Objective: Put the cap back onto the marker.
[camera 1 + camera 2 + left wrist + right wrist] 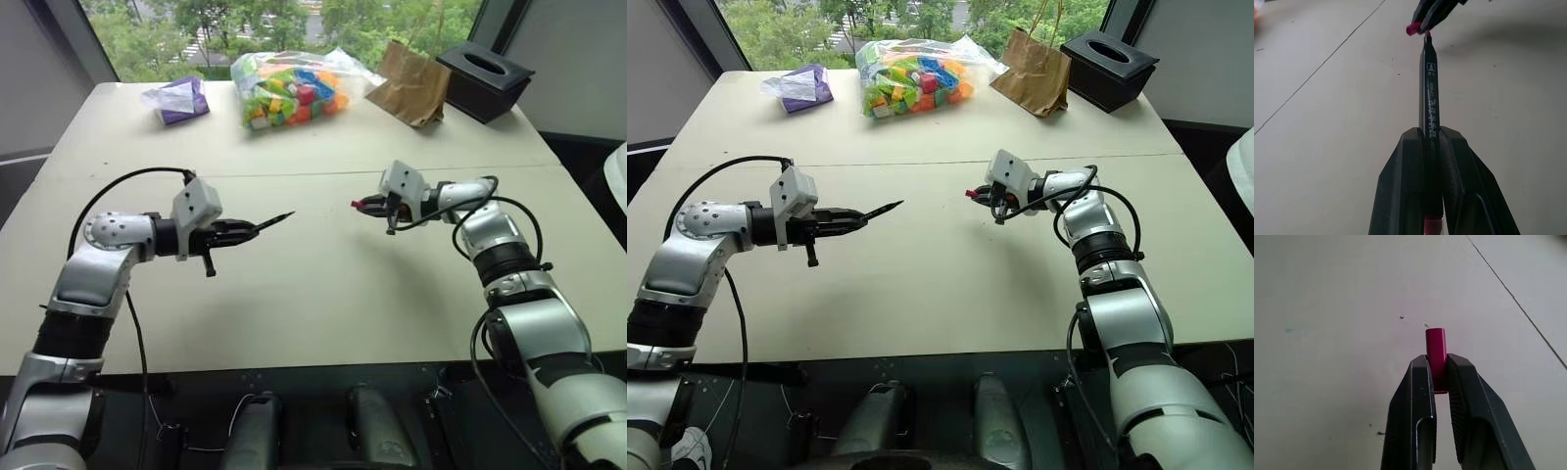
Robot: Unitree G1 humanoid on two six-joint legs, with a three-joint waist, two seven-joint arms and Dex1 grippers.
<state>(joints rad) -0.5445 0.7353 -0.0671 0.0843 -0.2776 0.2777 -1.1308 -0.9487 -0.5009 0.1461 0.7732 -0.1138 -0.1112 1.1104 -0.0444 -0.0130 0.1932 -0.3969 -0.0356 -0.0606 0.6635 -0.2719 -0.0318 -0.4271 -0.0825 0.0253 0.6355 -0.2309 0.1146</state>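
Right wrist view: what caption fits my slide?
The right gripper pinches the red cap above the pale table.

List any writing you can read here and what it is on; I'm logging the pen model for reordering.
"CP600": printed along the barrel of the marker, held in the left claw.
White characters beside it on the barrel: too blurred to read.
Small mark near the tip: too small to read.
The cap bears no writing.

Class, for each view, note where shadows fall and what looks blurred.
Left eye view: soft shadows under both arms on the table. Left wrist view: the marker is crisp, the cap beyond it blurred. Right wrist view: cap sharp, faint shadow beneath.
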